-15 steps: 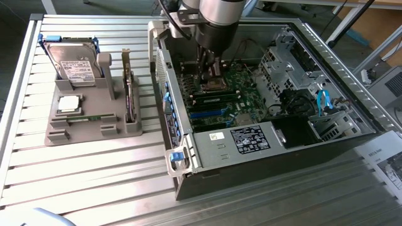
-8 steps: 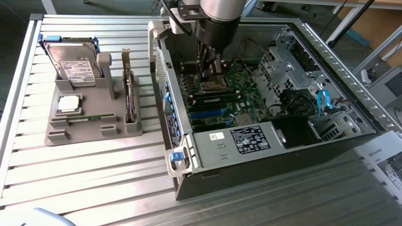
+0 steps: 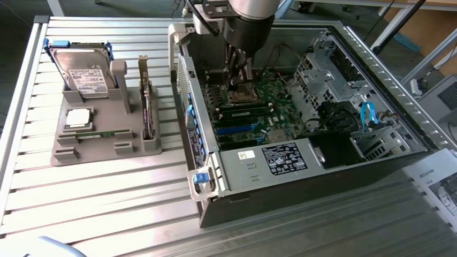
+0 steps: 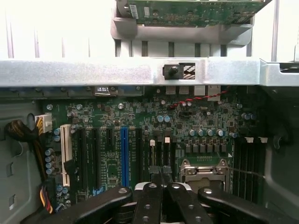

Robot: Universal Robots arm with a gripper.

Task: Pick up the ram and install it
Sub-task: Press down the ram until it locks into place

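The arm (image 3: 246,24) reached down into the open PC case (image 3: 300,176), its gripper (image 3: 234,84) low over the motherboard (image 3: 250,115) near the CPU socket (image 3: 241,96). In the wrist view the gripper (image 4: 161,179) had its black fingers (image 4: 150,200) pressed together, with nothing clearly pinched between them; the tips sat just above the board beside the socket (image 4: 205,170) and the long black slots (image 4: 159,151). A blue slot (image 4: 124,156) and a white slot (image 4: 65,151) stood further along the board.

On the slatted table (image 3: 107,214), well apart from the case, a grey holder (image 3: 107,144) carried a hard drive (image 3: 82,72), a square silver chip (image 3: 78,119), an upright dark card (image 3: 146,107), and a ram (image 3: 96,134) lying flat in its groove, a thin green stick. Another green board (image 4: 196,11) showed in the wrist view, beyond the case wall (image 4: 93,72). Inside the case sat the power supply (image 3: 282,158) and blue cables (image 3: 367,115)
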